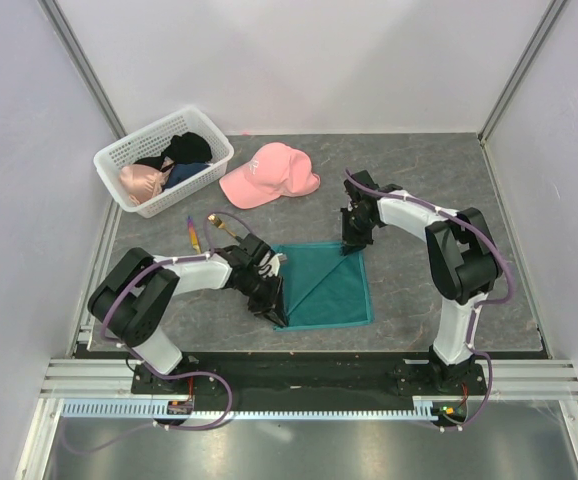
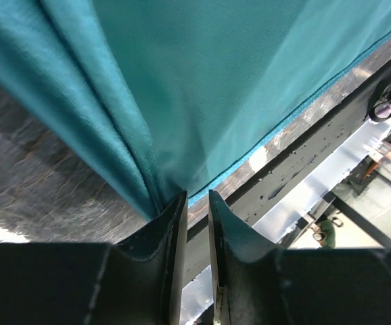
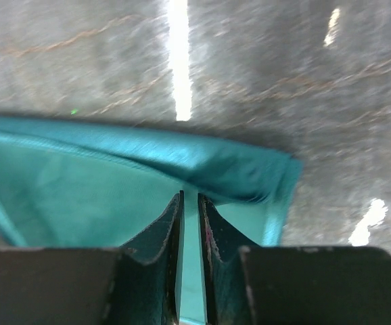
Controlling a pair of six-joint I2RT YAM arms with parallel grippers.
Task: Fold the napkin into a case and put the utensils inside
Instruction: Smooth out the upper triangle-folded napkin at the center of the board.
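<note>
Top external view: your napkin (image 1: 325,284) lies flat near the middle of the table (image 1: 419,180), between the two arms, roughly square, with a diagonal crease running from its near-left corner to its far-right corner. Your left gripper (image 1: 278,312) is down on the near-left corner. In the left wrist view its fingers (image 2: 170,227) stand close together with only a thin slit between them, and the cloth's folds run down into the tips, so it reads as pinching the napkin corner. Your right gripper (image 1: 352,244) sits at the far-right corner. In the right wrist view those fingers (image 3: 168,227) are also nearly together over the cloth, teal shows in the slit, and a folded-over strip of cloth lies just past the tips; you cannot tell from this whether it is pinching a layer or only resting above it. Utensils are off the napkin, to its far left: the fork (image 1: 231,231) lies beside your left arm, partly hidden by it, and the purple-and-orange piece (image 1: 193,234) lies just left of the fork. Farther back, the pink cap (image 1: 269,175) rests on the table, well apart from the napkin, and the white basket (image 1: 119,160) stands in the far-left corner with dark and pinkish items inside.
</note>
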